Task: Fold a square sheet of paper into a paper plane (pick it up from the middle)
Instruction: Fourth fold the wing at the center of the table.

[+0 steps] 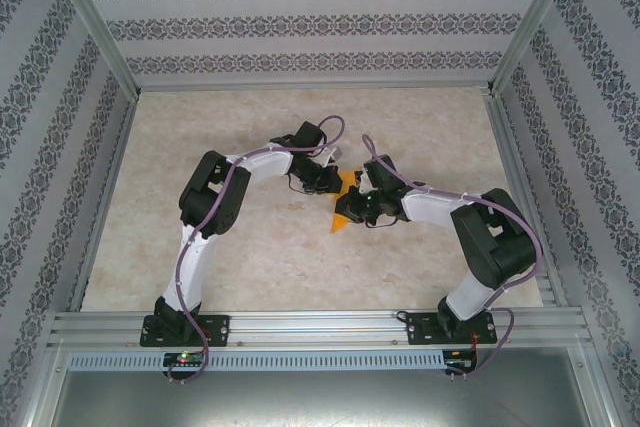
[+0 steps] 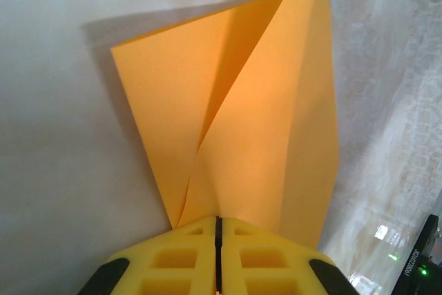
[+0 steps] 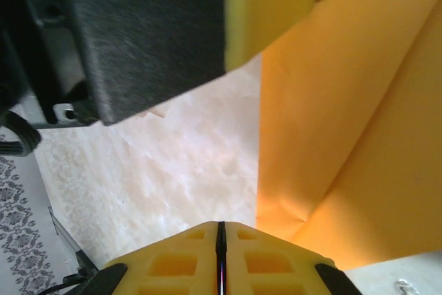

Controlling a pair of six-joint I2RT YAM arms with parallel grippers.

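Left jaws are pinching shut on the folded orange sheet of paper (image 2: 262, 143), which is fanning out ahead. Right jaws are sitting closed, paper touching their right tip; grip unclear.

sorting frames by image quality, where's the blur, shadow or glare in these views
Left wrist: the paper is sharp, glowing along its raised fold, with a soft shadow on the table to its left; right wrist: a black housing up close is blurred and the paper soft; top external: even light, no glare.
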